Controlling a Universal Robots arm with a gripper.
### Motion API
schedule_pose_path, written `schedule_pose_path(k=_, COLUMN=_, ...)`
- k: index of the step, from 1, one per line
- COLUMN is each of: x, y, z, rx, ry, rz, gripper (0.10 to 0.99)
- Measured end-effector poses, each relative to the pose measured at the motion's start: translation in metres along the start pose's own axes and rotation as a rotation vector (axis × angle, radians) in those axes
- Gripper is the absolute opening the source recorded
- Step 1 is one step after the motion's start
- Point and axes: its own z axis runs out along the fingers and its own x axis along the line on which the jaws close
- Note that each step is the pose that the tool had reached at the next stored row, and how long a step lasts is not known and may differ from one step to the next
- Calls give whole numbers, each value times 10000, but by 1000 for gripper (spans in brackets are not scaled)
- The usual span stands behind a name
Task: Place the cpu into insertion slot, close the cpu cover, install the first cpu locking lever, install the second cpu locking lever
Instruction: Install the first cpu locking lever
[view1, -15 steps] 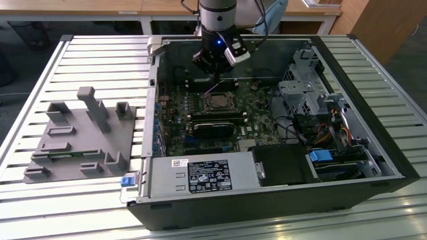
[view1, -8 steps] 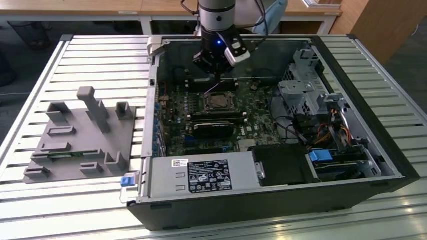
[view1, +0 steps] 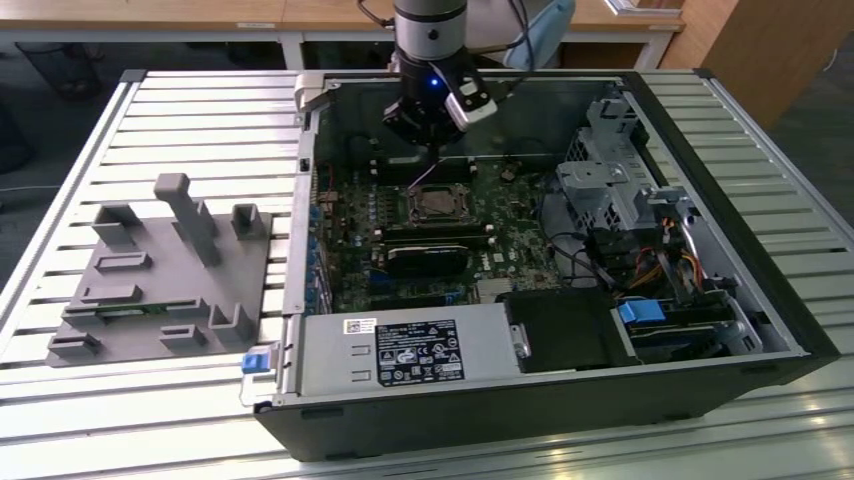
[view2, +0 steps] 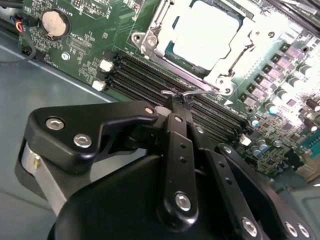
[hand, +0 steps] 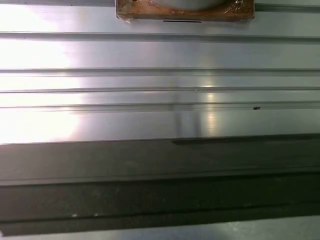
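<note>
Locking lever (view2: 202, 91) at claw (view2: 178, 100), cpu (view2: 205, 31) beyond

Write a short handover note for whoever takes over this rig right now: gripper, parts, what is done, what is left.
Gripper: shut, tips at the hooked end of a lever beside the slot; whether they touch cannot be told.
Cpu: seated in the slot.
Cover: looks down over the cpu.
Done: cpu placed, cover apparently closed.
Left: the levers; whether either is locked cannot be told.
</note>
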Motion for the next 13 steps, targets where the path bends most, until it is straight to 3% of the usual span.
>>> schedule_pose_path(k=13, x=83, y=4, z=-74, rx=-220, ry=11, rz=22, gripper=106)
